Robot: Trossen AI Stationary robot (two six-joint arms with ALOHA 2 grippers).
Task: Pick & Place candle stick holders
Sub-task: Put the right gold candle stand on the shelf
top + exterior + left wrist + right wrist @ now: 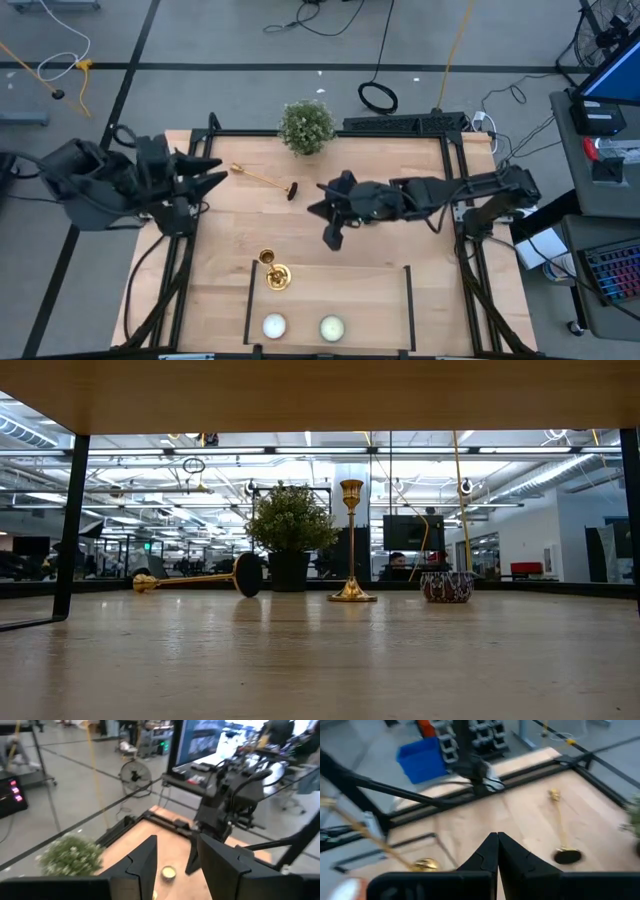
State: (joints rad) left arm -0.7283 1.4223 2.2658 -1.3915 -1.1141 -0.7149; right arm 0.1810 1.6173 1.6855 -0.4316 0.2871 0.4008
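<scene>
Candlesticks, three in sight: one candlestick [275, 273] upright at lower centre of the desk [380, 300], one lying candlestick [264, 180] upper centre, one upright under the right arm. Two tealights [274, 326] along the bottom edge, one plant [306, 126] up top. Left gripper [205, 173] at left, jaws partly apart and empty; right gripper [333, 236] mid-frame, jaws pinched together, empty.

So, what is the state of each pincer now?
Left pincer: open, holding nothing.
Right pincer: shut, holding nothing.

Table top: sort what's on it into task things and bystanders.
Task things: two upright candle stick holders; candle stick holder lying flat.
Bystanders: potted plant; white tealight; pale-green tealight.
</scene>
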